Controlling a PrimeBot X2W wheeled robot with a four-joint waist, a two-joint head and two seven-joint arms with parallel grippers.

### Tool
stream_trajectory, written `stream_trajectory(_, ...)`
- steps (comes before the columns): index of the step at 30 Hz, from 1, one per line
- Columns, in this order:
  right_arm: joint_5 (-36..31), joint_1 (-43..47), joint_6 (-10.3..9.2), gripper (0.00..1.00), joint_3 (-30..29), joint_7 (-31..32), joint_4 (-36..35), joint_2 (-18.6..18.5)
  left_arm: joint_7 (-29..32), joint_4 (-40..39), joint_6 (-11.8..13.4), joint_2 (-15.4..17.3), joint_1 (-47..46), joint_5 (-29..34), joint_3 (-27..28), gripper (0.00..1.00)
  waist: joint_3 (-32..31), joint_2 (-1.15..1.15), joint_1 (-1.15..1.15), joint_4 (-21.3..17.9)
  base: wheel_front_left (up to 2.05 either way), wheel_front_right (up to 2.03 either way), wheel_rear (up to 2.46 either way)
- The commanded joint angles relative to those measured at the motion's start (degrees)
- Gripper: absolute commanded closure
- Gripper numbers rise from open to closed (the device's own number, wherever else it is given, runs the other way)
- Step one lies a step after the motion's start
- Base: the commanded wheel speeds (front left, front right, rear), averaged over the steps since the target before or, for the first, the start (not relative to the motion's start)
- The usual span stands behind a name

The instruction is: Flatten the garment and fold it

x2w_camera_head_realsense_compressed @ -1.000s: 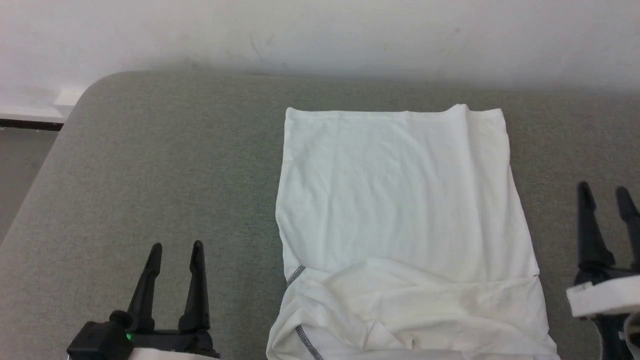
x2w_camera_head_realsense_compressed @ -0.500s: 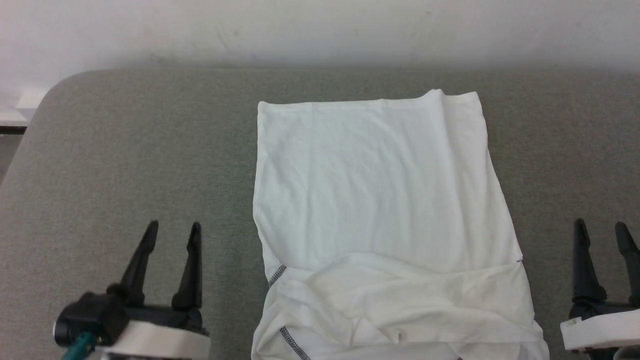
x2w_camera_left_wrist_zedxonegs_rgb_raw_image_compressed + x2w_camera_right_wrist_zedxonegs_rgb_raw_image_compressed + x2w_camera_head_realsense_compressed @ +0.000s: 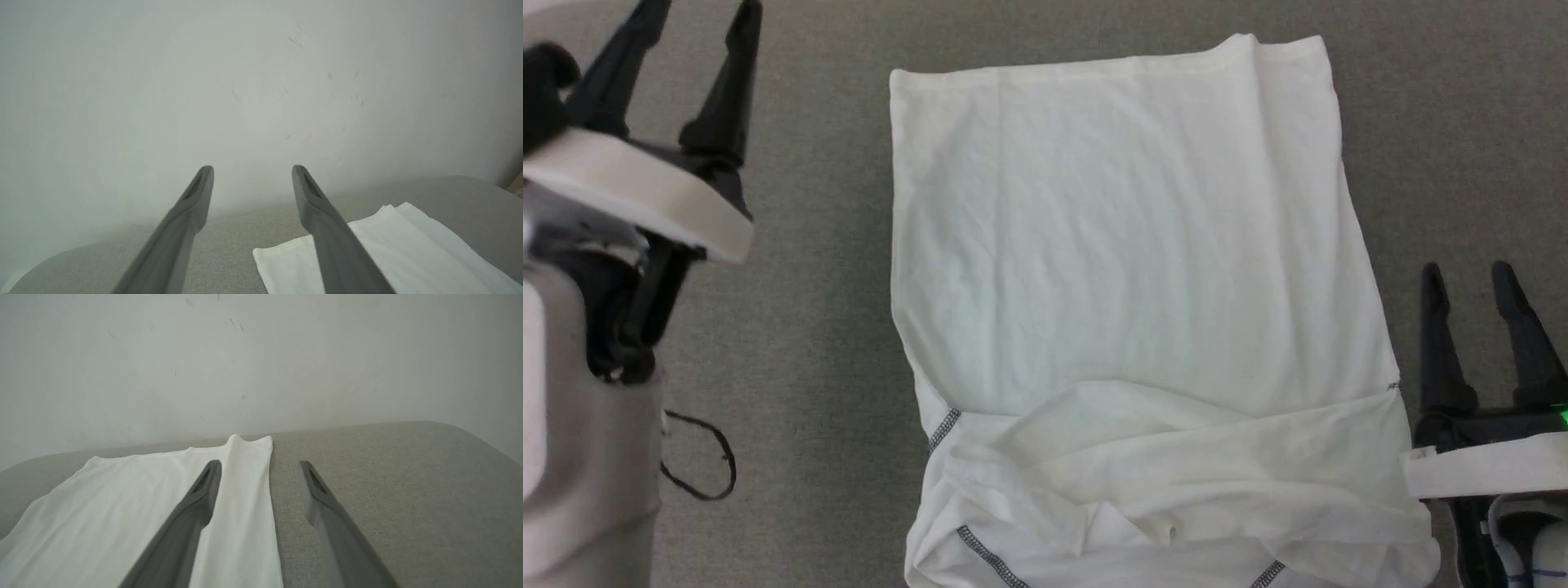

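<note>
The garment [image 3: 1127, 269] is a white shirt lying as a tall rectangle on the grey padded surface [image 3: 817, 245]. Its near end is folded over and rumpled, with grey zigzag stitching showing there. My left gripper [image 3: 698, 12] is open and raised, off the garment's far left corner, with nothing between its fingers. In the left wrist view the left gripper [image 3: 252, 169] points at the wall, with the garment [image 3: 408, 245] low on the right. My right gripper [image 3: 1463, 273] is open beside the garment's right edge. In the right wrist view the right gripper [image 3: 259, 464] straddles the edge of the garment [image 3: 122, 506].
A white wall [image 3: 245, 81] rises directly behind the padded surface's far edge. A loop of dark cable [image 3: 698, 461] hangs by my pale left forearm [image 3: 580, 457]. Bare grey padding [image 3: 408, 490] lies to the right of the garment.
The head camera has tipped downward, so the wall has left its picture. My left gripper has risen and gone forward from beside the garment's near end to its far left corner. Both grippers stay open.
</note>
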Motion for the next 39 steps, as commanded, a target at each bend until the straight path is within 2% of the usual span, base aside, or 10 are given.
stream_trajectory(1,-0.69,-1.01,-0.05,0.0,0.79,-0.01,-0.01,0.08,1.41,1.75,-0.39,0.71,-2.93,-0.87,-0.08,0.0,6.26,0.0,-0.02,-2.76,0.0,0.0,0.0)
stream_trajectory(6,-0.73,-2.71,-0.05,0.0,2.21,-0.35,-0.17,0.08,7.01,8.59,-0.6,4.73,-12.17,-1.63,-2.43,0.0,10.88,0.0,-0.02,-4.97,0.0,0.0,0.0)
stream_trajectory(11,-0.39,-3.7,-0.05,0.0,2.41,-0.83,0.09,0.08,12.63,13.6,-0.73,8.59,-18.04,-3.12,-7.66,0.0,14.52,0.0,-0.02,-6.62,0.0,0.0,0.0)
stream_trajectory(19,-0.21,-4.66,-0.05,0.0,2.46,-1.53,0.19,0.08,21.58,18.66,-0.75,10.69,-22.72,-9.82,-12.94,0.0,17.44,0.0,-0.02,-8.43,0.0,0.0,0.0)
stream_trajectory(23,0.32,-4.98,-0.05,0.0,2.66,-1.75,0.3,0.08,24.57,20.51,0.13,11.47,-23.06,-9.79,-13.43,0.0,18.35,0.0,-0.02,-9.18,0.0,0.0,0.0)
stream_trajectory(29,0.78,-5.06,-0.05,0.0,2.28,-2.21,0.5,0.08,25.91,21.97,0.8,12.06,-22.66,-10.3,-13.39,0.01,19.63,0.0,-0.02,-9.83,0.0,0.0,0.0)
stream_trajectory(30,0.78,-5.04,-0.05,0.0,2.18,-2.26,0.54,0.08,26.04,22.19,0.73,12.09,-22.56,-10.51,-13.5,0.62,19.72,0.0,-0.02,-9.82,0.0,0.0,0.0)
stream_trajectory(31,0.75,-5.03,-0.05,0.0,2.07,-2.29,0.59,0.08,26.06,22.2,0.59,12.13,-22.39,-10.72,-13.74,1.0,19.73,0.0,-0.02,-9.75,0.0,0.0,0.0)
stream_trajectory(36,0.91,-6.01,-0.05,0.0,1.77,-1.69,-0.23,0.08,23.03,22.28,0.13,11.87,-21.46,-11.24,-14.15,1.0,18.16,0.0,-0.02,-8.97,0.0,0.0,0.0)
stream_trajectory(39,1.63,-8.22,-0.05,0.0,0.69,-0.07,-3.54,0.08,20.5,22.71,0.02,11.37,-20.58,-11.22,-14.31,1.0,16.51,0.0,-0.02,-8.57,0.0,0.0,0.0)
